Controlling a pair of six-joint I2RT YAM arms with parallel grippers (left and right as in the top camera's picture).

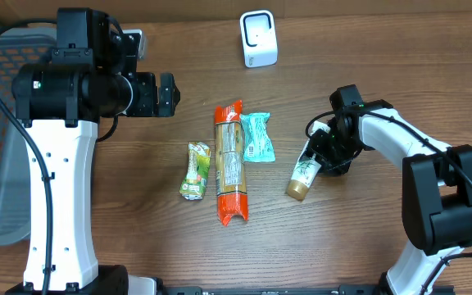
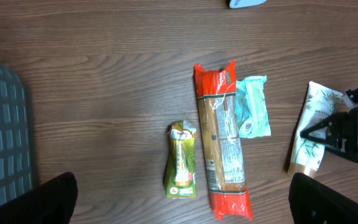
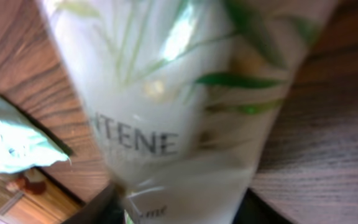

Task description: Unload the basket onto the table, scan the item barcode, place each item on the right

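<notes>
Over the worktop (image 1: 367, 65), the left claw (image 1: 169, 94) hangs wide, holding nothing. The right claw (image 1: 324, 156) sits low against the white leaf-printed tube (image 1: 304, 174), which lies flat right beneath it; whether it grips, I cannot tell.

- I am reading the dark letters "NTENE" on the white tube (image 3: 166, 112) that fills my right wrist view. The start of the word is cut off at the left, and the smaller line under it is blurring out.
- In my left wrist view the same tube (image 2: 309, 134), near the right edge of the bench, is showing a brand line too small for me to read.
- The long orange packet (image 2: 222, 143), the green packet (image 2: 181, 163) and the teal packet (image 2: 252, 107) are carrying print I am not managing to read.
</notes>
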